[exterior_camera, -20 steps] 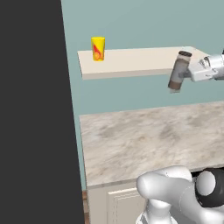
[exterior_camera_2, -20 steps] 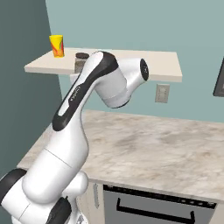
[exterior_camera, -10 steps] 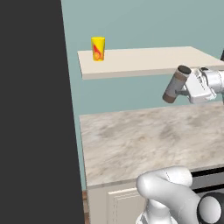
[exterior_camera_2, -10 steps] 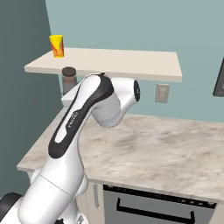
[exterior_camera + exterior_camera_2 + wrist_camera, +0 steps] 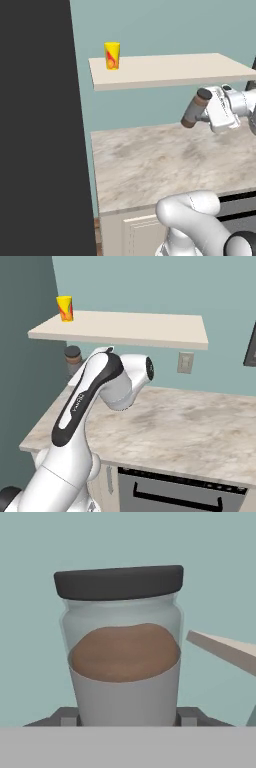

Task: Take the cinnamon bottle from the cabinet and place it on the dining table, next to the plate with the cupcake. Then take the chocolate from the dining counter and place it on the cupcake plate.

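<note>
Table (image 5: 150, 165) fills the lower middle of the left base frame, marbled and bare where you can see it; no plate or cupcake is in sight. Above it, the cabinet (image 5: 170, 70) crosses the upper middle, with a yellow cup (image 5: 112, 55) at its left end. At centre right of that frame, your end effector (image 5: 206, 111) is clamped on the bottle (image 5: 195, 108), which hangs tilted below the cabinet and above the table. You are on the carry step of the first half. Next, you will likely need to take the bottle toward the plate and set it down upright beside it.
</note>
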Controlling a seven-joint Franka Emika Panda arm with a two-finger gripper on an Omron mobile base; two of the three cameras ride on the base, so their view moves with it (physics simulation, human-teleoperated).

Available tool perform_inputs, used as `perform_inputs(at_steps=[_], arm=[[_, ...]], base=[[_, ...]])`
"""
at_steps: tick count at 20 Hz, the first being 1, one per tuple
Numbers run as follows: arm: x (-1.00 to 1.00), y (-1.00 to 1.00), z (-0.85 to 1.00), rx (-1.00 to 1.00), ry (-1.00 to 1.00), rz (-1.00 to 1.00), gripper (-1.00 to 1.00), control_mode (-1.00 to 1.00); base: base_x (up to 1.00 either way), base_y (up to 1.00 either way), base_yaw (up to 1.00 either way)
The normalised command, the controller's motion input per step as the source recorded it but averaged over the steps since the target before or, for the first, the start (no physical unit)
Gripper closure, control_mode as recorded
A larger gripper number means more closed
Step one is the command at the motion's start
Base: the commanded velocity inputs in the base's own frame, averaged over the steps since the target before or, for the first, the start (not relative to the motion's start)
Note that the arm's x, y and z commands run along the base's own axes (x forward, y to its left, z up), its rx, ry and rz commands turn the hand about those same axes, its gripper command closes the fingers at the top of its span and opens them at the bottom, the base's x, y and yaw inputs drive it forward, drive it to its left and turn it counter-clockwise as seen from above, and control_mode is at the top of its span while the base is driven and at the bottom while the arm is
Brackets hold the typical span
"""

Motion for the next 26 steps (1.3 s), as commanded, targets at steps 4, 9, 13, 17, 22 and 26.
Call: perform_inputs(at_steps=[4, 9, 13, 17, 22, 26], arm=[[0.0, 0.0, 0.0, 0.0, 0.0, 0.0, 1.0, 1.0], [0.0, 0.0, 0.0, 0.0, 0.0, 0.0, 1.0, 1.0], [0.0, 0.0, 0.0, 0.0, 0.0, 0.0, 1.0, 1.0], [0.0, 0.0, 0.0, 0.0, 0.0, 0.0, 1.0, 1.0], [0.0, 0.0, 0.0, 0.0, 0.0, 0.0, 1.0, 1.0], [0.0, 0.0, 0.0, 0.0, 0.0, 0.0, 1.0, 1.0]], base=[[-0.04, -0.01, 0.0], [-0.01, -0.25, -0.34], [0.0, -0.33, -0.68], [0.0, -0.25, -0.77], [0.0, -0.16, -0.84], [0.0, -0.13, -0.87]])
